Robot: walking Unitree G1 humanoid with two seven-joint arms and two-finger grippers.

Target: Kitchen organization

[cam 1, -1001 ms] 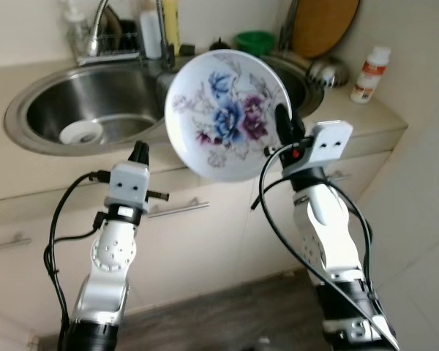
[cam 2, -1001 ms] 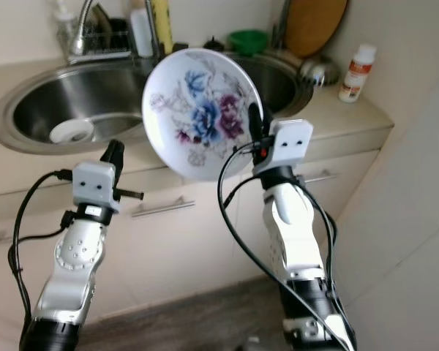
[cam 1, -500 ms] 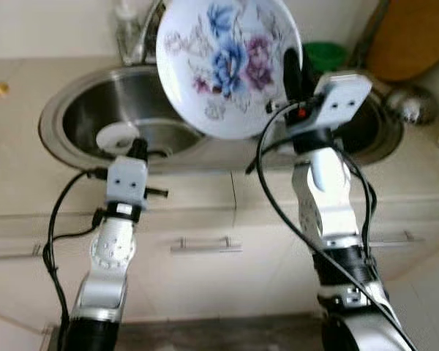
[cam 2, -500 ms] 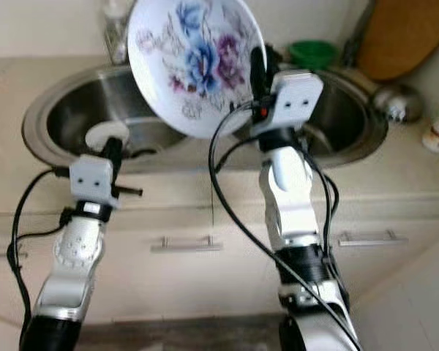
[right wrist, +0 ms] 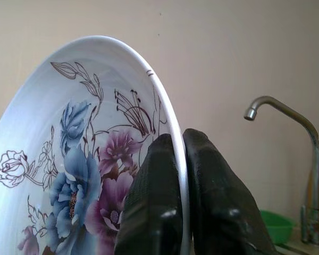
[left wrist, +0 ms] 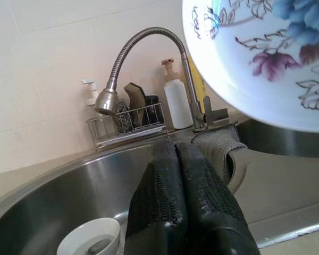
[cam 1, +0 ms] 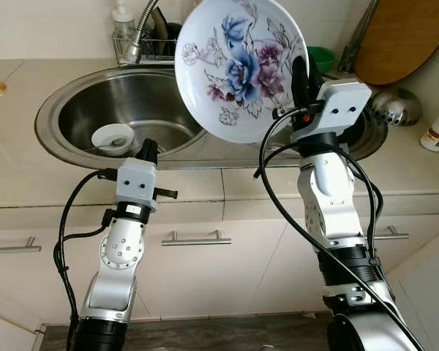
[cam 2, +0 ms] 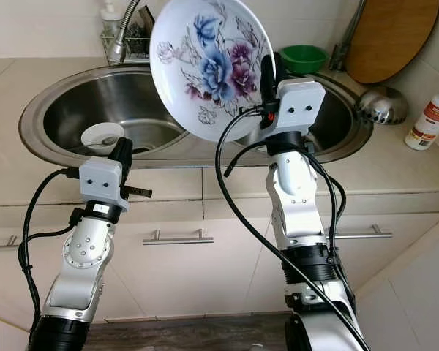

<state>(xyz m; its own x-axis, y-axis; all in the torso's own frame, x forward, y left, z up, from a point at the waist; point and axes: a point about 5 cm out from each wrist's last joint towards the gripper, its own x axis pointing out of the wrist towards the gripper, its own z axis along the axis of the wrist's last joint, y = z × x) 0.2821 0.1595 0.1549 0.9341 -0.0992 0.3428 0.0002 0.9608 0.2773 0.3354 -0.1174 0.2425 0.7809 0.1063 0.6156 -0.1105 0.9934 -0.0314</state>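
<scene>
A large white plate (cam 1: 238, 66) painted with blue and purple flowers is held up on edge above the double sink (cam 1: 73, 110). My right gripper (cam 1: 301, 69) is shut on the plate's right rim, one finger on each face, as the right wrist view shows on the plate (right wrist: 85, 159). My left gripper (cam 1: 148, 150) is shut and holds nothing, at the counter's front edge before the left basin. A small white bowl (cam 1: 112, 138) lies in that basin.
A curved tap (left wrist: 143, 58), soap bottles (left wrist: 178, 103) and a wire rack (left wrist: 127, 122) stand behind the sink. A green bowl (cam 2: 304, 57), a wooden board (cam 1: 402, 36), a steel colander (cam 1: 391, 106) and a white bottle (cam 1: 435, 128) are at the right. Cupboard handles (cam 1: 190, 238) run below.
The camera has shifted, so the whole scene sits differently. The plate stays in my right gripper, raised over the sink; the left arm has moved too.
</scene>
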